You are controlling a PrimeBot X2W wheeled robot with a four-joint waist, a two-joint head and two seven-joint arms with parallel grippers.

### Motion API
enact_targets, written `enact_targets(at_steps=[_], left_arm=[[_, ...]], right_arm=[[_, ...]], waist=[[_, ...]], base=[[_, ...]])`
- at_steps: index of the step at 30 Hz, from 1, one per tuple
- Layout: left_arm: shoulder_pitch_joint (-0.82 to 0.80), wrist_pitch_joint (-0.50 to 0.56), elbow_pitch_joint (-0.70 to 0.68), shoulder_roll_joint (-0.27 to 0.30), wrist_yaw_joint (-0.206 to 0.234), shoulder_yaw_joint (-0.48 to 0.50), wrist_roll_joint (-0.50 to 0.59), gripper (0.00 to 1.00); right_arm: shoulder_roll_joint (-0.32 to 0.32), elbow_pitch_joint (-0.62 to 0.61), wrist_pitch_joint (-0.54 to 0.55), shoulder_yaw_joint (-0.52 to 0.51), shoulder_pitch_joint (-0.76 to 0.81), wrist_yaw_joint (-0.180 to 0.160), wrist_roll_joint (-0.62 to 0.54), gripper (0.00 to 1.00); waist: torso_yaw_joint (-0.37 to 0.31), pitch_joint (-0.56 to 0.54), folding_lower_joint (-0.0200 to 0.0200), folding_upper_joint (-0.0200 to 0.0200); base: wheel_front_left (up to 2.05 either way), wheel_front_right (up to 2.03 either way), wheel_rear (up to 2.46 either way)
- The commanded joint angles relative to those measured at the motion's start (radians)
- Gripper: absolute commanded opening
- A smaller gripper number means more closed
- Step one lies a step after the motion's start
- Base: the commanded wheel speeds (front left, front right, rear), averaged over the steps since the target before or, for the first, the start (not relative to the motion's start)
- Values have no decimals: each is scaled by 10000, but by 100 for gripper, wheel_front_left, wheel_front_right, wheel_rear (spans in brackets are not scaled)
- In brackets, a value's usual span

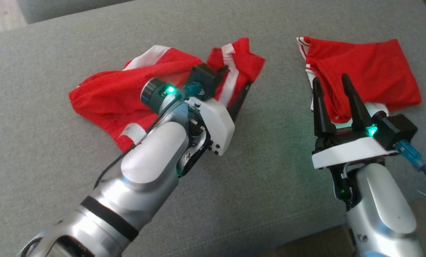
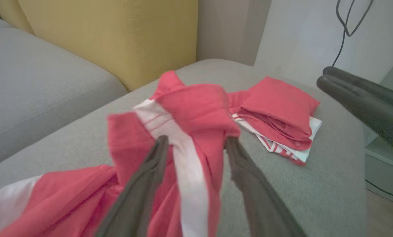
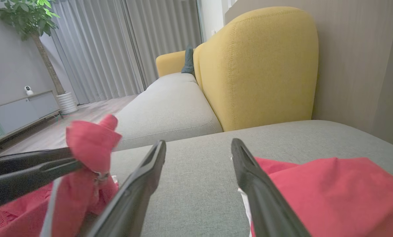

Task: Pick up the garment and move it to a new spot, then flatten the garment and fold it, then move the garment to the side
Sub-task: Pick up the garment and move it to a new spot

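Jaws of the left gripper [image 2: 196, 140] stand spread around the bunched red garment [image 2: 196, 105]; the right gripper [image 1: 330, 79] gapes empty.

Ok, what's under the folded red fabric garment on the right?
Beneath the folded red garment, white fabric with red stripes pokes out, resting on the grey upholstered cushion. How far it extends underneath is covered.

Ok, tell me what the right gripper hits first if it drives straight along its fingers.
Probably the sofa beyond the folded red-and-white fabric garment: the right gripper points above the garment. Depth is unclear, so which part of the sofa it meets is uncertain.
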Motion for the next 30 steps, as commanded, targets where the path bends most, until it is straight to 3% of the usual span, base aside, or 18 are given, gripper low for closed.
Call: enact_targets(at_steps=[1,7,12,16,24,30], left_arm=[[-529,-149,-189,87,86,218,-125,100],[-835,-880,478,87,398,-65,-929,100],[-772,-1727,947,119,550,420,-1423,100],[-207,-2172,794,647,639,1042,-1685,100],[2273,-2320,-1478,1986,1013,2681,-1655,100],[4612,-2323,-3537,2144,1099,4098,-1170,100]], right_arm=[[-3,-350,-103,200,-361,-9,89,100],[-3,-389,-104,-145,-285,-9,-55,100],[-3,-399,-104,-293,-99,-9,-302,100],[-3,-373,-104,-408,156,-9,-495,100],[-3,-409,-104,-278,784,-9,-394,100],[-3,-404,-104,-49,1223,-9,-186,100]], waist=[[-32,45,0,0],[356,-45,0,0],[929,-355,0,0],[1407,-682,0,0],[2059,-1155,0,0],[2272,-1408,0,0]], base=[[0,0,0],[0,0,0],[0,0,0],[0,0,0],[0,0,0],[0,0,0]])
